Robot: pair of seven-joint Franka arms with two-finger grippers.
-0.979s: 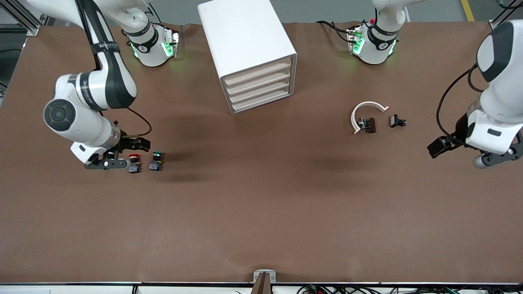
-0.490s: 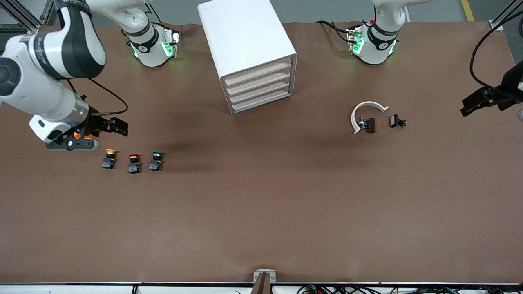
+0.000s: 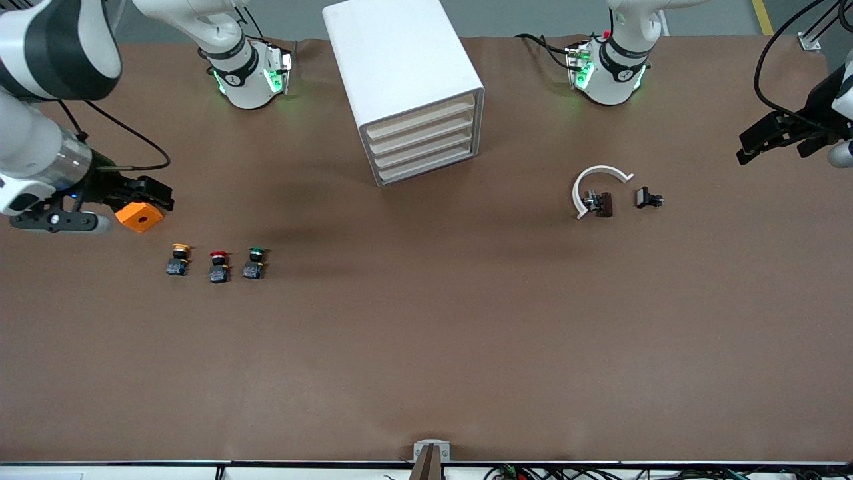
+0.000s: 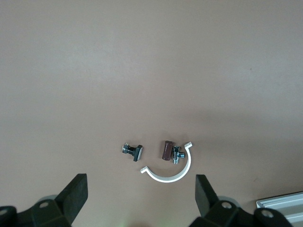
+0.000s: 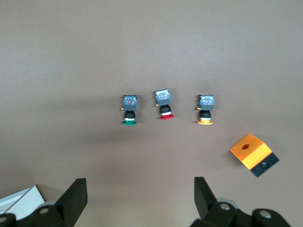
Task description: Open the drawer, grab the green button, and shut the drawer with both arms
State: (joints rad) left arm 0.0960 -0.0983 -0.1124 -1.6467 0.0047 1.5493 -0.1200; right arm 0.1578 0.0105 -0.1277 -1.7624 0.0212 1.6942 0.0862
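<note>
The drawer (image 3: 426,165), lowest in the white cabinet (image 3: 400,73), is closed. The green button (image 3: 254,263) lies on the surface toward the right arm's end. Both pincers, right (image 5: 140,196) and left (image 4: 141,194), hang released and empty. Best approach the drawer front squarely, pulling straight.

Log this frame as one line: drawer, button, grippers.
drawer shut | green button on table beside red button | left gripper open, empty | right gripper open, empty

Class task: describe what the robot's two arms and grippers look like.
Both arms are glossy white with black joint bands. The right arm trails a thin black cable, as does the left arm. Each base glows green. The right gripper and left gripper are black, two-fingered.
</note>
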